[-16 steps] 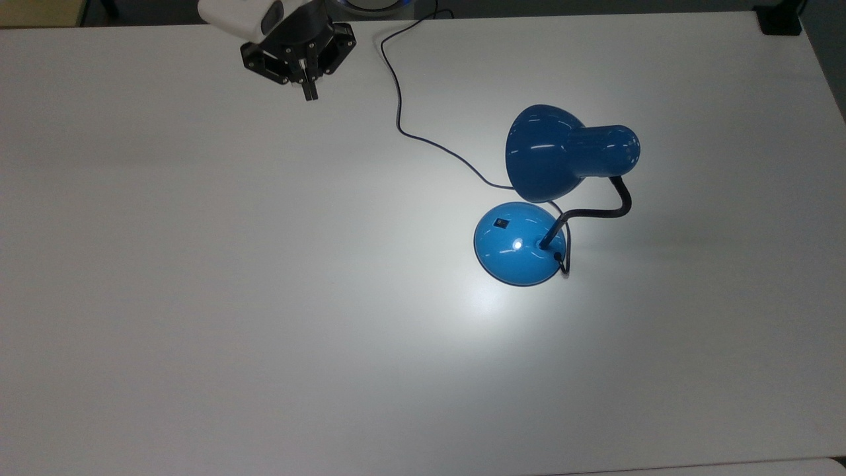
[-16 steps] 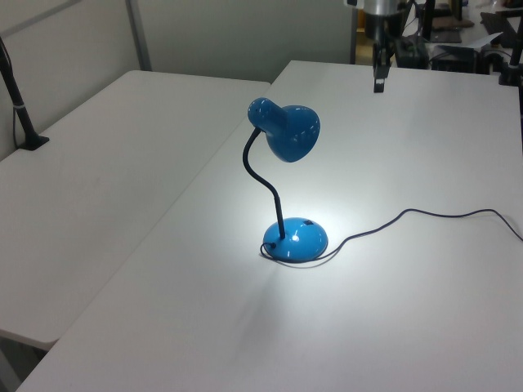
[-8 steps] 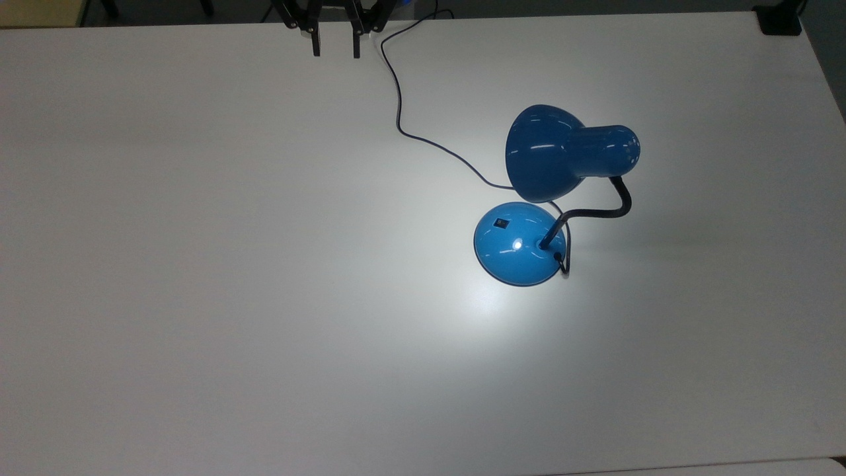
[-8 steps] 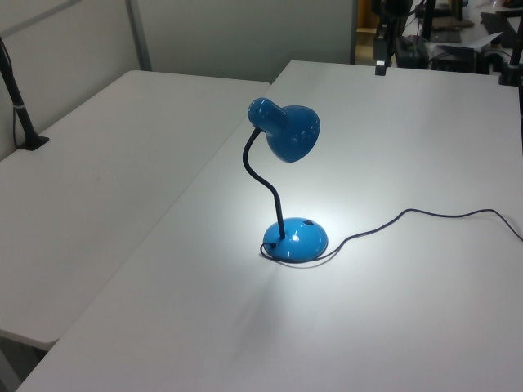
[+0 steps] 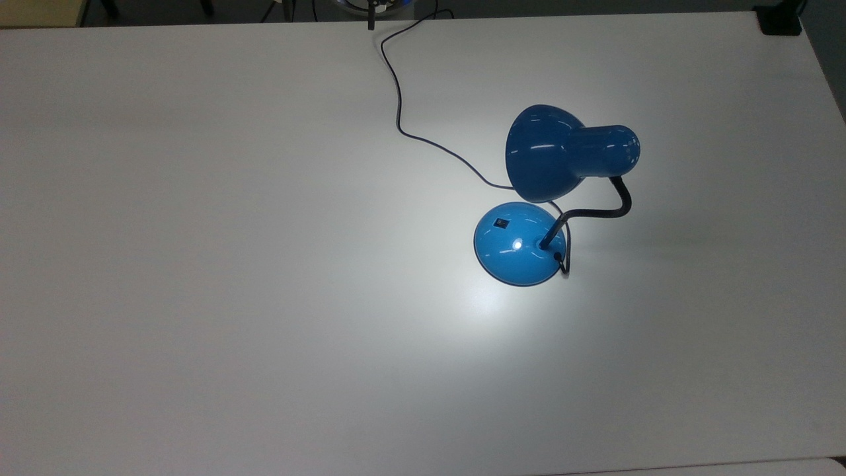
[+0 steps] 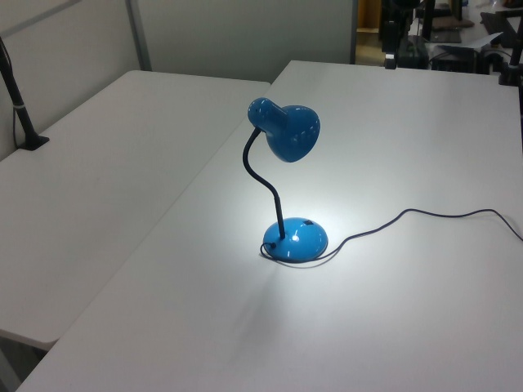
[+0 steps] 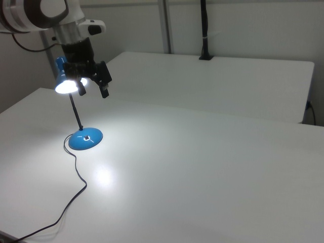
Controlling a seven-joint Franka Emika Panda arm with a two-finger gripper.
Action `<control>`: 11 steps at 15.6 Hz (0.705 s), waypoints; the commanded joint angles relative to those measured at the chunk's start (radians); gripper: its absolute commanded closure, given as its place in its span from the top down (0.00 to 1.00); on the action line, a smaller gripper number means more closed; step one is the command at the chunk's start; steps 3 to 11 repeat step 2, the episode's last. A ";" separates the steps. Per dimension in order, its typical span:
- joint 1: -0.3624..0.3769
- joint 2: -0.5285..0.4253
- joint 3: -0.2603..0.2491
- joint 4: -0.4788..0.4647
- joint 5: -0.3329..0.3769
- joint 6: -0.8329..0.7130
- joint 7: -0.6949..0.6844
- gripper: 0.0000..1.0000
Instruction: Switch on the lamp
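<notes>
Lamp (image 5: 529,225) was lit, standing on the table (image 5: 198,297) toward the top view's right. Gripper (image 7: 92,86) was parted, empty, held high and well apart from the switch (image 5: 502,223).

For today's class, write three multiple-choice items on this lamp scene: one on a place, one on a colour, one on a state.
1. Where on the glossy blue desk lamp is the small black switch?
A. on the round domed base
B. on the shade
C. on the cord

2. What colour is the bendy gooseneck?
A. blue
B. black
C. white

3. What is the lamp's state?
A. off
B. tipped over
C. lit

Answers: 1 A, the top view shows the switch on the base. 2 B, the neck is black against the white table. 3 C, the shade's opening glows and a bright pool surrounds the base.
</notes>
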 commanded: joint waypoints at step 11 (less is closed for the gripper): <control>0.000 -0.007 -0.001 0.000 -0.008 -0.022 0.019 1.00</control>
